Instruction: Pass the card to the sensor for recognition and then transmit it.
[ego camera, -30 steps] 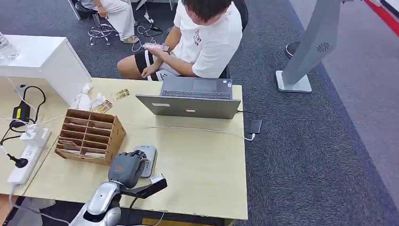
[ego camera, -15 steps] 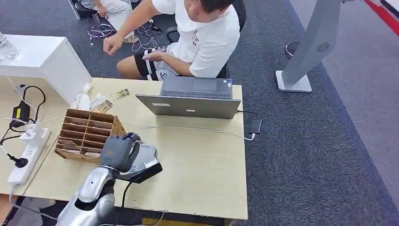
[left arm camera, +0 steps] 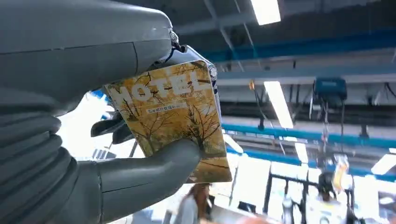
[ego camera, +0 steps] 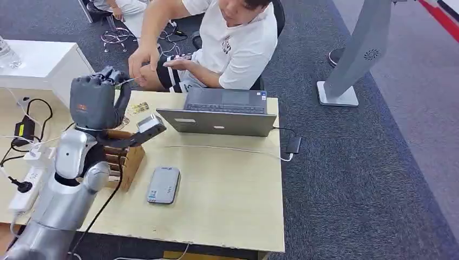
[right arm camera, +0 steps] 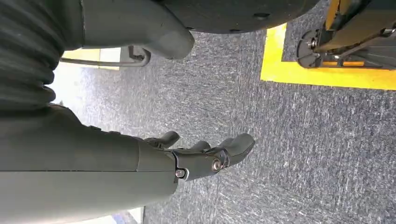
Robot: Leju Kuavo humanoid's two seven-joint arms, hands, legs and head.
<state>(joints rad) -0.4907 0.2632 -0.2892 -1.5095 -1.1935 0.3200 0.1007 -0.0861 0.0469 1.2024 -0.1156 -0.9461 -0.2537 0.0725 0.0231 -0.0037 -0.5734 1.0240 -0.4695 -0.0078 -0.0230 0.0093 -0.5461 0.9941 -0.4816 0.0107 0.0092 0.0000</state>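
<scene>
Wrist view: our left hand (left arm camera: 93,154) pinches the card (left arm camera: 173,116) by one edge; looks thin, stiff, slick, probably slips easily.

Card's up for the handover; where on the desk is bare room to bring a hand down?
Bare: desk between reader, cable and the front edge. Crowded: wooden organizer, power strip, laptop.

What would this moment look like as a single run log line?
left hand: raised, holding HOTEL card | person's hand: reaching toward it | sensor: on table | right hand: empty, hanging
</scene>
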